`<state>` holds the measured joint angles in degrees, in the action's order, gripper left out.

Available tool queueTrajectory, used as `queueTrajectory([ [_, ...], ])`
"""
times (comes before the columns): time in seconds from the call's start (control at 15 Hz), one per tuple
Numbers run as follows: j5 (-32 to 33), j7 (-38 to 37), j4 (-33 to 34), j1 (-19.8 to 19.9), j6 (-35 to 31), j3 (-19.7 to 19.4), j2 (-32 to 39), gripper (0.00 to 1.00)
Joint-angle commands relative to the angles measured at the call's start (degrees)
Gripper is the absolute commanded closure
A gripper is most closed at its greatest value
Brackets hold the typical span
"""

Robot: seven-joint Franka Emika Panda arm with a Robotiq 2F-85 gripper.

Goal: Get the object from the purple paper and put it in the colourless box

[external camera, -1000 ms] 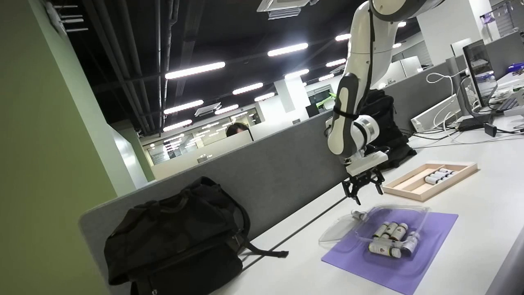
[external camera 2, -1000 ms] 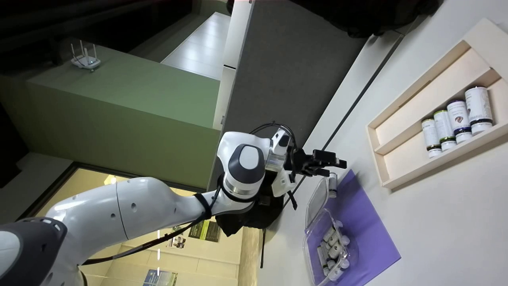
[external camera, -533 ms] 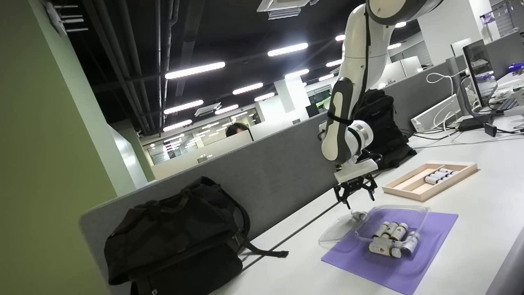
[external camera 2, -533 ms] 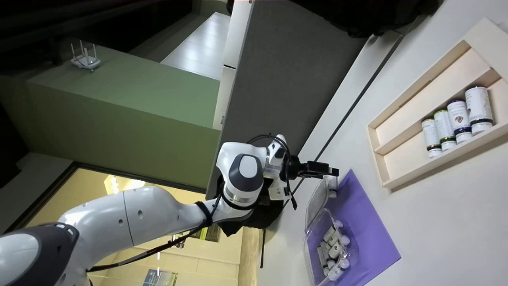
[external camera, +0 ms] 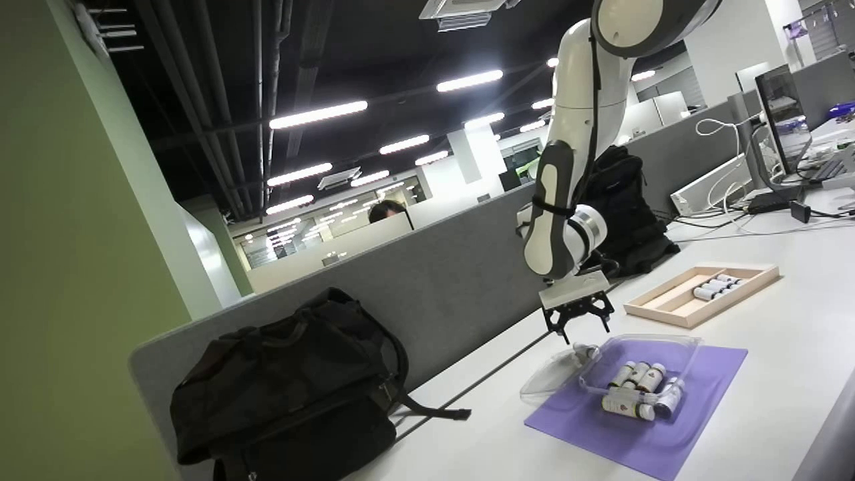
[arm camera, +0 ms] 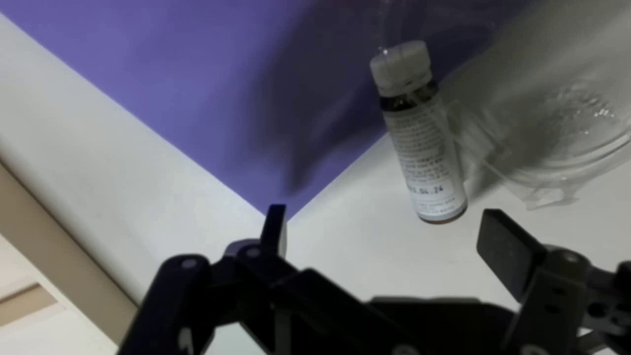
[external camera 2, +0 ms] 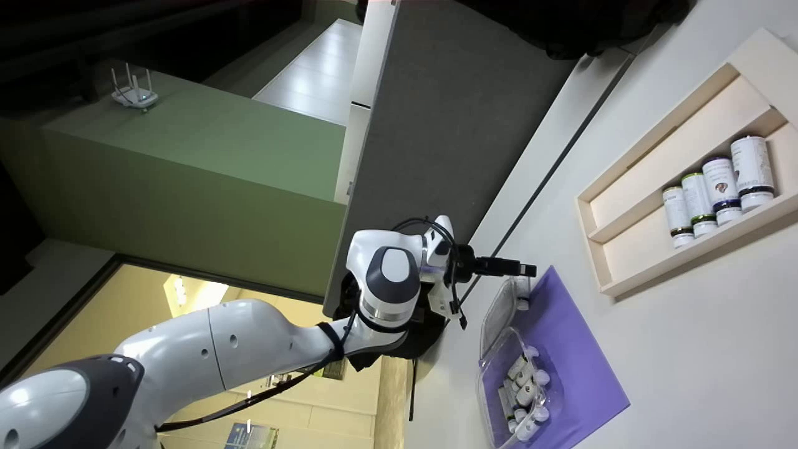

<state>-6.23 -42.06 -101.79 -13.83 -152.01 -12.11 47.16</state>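
Note:
A small white-labelled bottle [arm camera: 424, 158] with a white cap lies on its side across one corner of the purple paper [arm camera: 148, 64], partly on the white table. It also shows in both exterior views [external camera: 588, 351] [external camera 2: 522, 292]. The colourless box [external camera 2: 481, 399] stands on the purple paper [external camera: 718, 371] with several bottles in it. Its clear lid [external camera: 551, 377] is folded open beside the loose bottle, and part of it overlaps the bottle in the wrist view. My gripper [arm camera: 384, 217] is open and empty, above the bottle's base end, fingers [arm camera: 510, 251] apart from it.
A wooden-framed tray [external camera 2: 692, 271] with several bottles lies beside the paper; its edge [arm camera: 64, 241] shows in the wrist view. A grey partition [external camera: 454, 294] runs along the table's back. Black backpacks [external camera: 287, 394] [external camera: 621, 207] lean against it.
In an exterior view the gripper has moved left and slightly down, and the wrist has turned. It stays open. The bottles, box, paper and tray have not moved.

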Motion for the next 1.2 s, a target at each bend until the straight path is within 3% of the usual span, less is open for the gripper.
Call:
queueTrajectory([
  [0.0, 0.21, -3.35, 2.61, -0.06, 0.85, -0.16, 1.81, 0.00],
  [0.27, 0.84, -3.75, 2.72, -0.34, 2.23, -0.64, 2.15, 0.00],
  [0.53, 2.27, -2.30, 3.76, 0.63, 10.19, -0.71, 1.23, 0.00],
  [0.67, 3.33, -1.30, 4.44, 1.17, 12.60, -0.54, 1.19, 0.25],
  [1.13, 5.07, -0.40, 4.83, 2.56, 13.76, 0.17, 0.93, 0.69],
])
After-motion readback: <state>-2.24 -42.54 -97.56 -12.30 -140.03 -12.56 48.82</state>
